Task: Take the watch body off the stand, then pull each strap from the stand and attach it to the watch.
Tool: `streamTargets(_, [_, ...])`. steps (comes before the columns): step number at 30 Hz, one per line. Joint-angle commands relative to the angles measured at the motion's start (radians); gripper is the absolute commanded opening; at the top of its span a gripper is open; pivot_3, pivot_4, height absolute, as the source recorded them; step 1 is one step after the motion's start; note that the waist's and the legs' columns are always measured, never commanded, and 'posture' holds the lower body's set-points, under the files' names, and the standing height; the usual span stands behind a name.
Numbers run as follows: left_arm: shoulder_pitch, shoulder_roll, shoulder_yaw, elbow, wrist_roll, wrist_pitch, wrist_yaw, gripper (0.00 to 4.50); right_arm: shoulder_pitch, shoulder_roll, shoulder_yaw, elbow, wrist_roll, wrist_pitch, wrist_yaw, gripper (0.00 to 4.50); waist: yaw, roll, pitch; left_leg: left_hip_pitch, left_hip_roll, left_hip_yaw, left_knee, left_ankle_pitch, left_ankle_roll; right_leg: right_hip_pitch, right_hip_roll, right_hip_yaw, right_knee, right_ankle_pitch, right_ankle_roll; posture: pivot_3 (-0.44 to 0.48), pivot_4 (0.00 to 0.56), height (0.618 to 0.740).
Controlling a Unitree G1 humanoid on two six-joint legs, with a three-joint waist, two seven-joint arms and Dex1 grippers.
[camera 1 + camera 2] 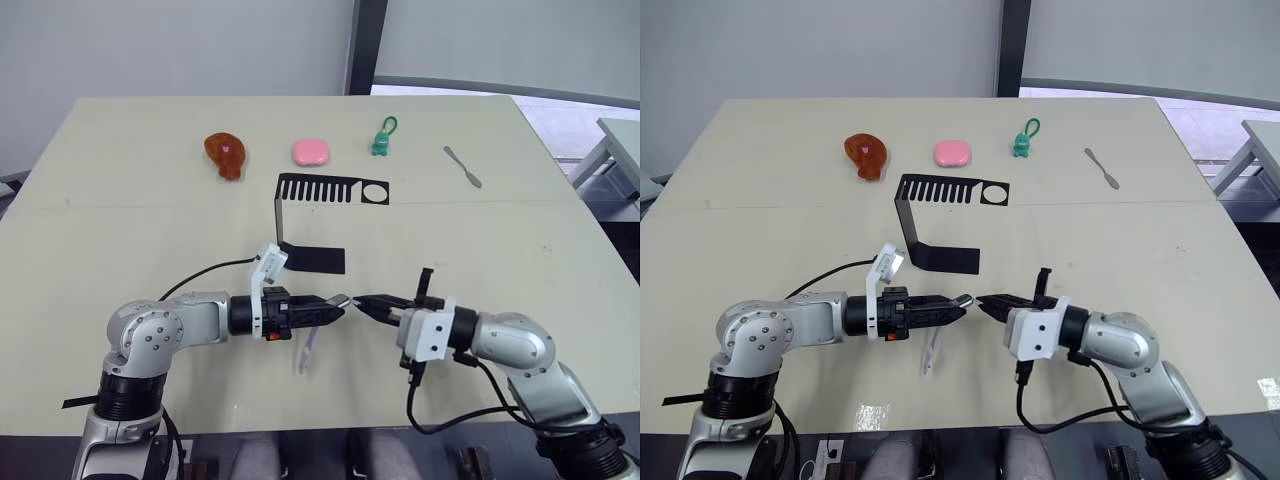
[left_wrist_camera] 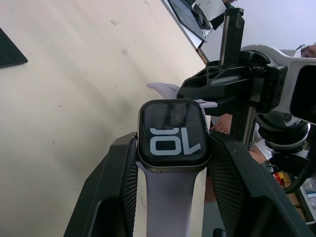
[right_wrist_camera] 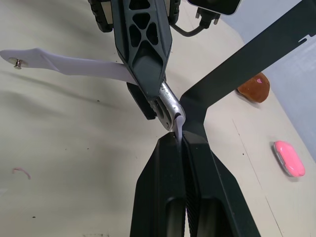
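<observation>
Both grippers meet above the table: the left gripper clamps the watch body, one strap already hanging; the right gripper pinches the second strap. Push it straight, gently, into the slot.

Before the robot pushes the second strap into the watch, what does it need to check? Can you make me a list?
1. Watch body held by the left gripper: ok, clamped between its jaws.
2. First strap joined to the watch: ok, it hangs from one end of the case.
3. Second strap held by the right gripper: ok, pinched at its tip.
4. Second strap seated in the watch slot: cannot tell, the joint is hidden.
5. Stand emptied of parts: ok, nothing hangs on it.
6. Spatula and pink block out of the way: ok, at the table's far side.
</observation>
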Motion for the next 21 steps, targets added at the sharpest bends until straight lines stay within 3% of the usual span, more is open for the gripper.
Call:
streamTargets(1, [-0.015, -0.027, -0.046, -0.060, -0.024, 0.008, -0.015, 1.59, -0.031, 0.025, 0.034, -0.039, 0.016, -0.013, -0.017, 0.00, 0.000, 0.000, 0.000, 0.000, 0.000, 0.000, 0.000, 0.000, 0.000, 0.000, 0.000, 0.000, 0.000, 0.000, 0.000, 0.000, 0.150, 0.740])
streamTargets(21, [-0.023, -0.028, -0.051, -0.055, -0.018, 0.006, -0.013, 1.59, -0.048, 0.042, 0.051, -0.039, -0.005, 0.001, -0.021, 0.00, 0.000, 0.000, 0.000, 0.000, 0.000, 0.000, 0.000, 0.000, 0.000, 0.000, 0.000, 0.000, 0.000, 0.000, 0.000, 0.000, 0.150, 0.740])
